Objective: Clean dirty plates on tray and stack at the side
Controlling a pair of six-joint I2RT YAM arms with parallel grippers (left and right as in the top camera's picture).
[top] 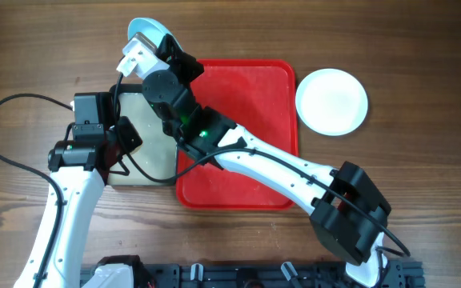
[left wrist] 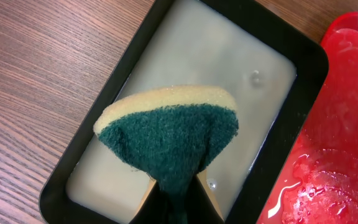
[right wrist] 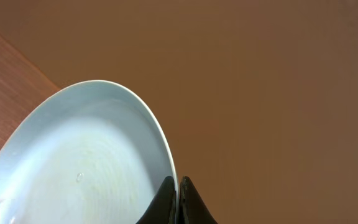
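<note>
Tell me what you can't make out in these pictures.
- Overhead: the right arm covers most of the held plate and, with the left arm, much of the basin.
- Overhead: from above, the side plate could be one or a stack.
- Left wrist: the sponge hides the left hand's fingertips; the tray runs off the right edge.
- Right wrist: the held plate runs off the bottom edge.

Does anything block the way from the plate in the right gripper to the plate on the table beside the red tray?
Nothing visible does. The right gripper holds the pale round plate by its rim; the flat red plastic tray between it and the white round plate shows nothing on it, crossed only by the right arm.
</note>
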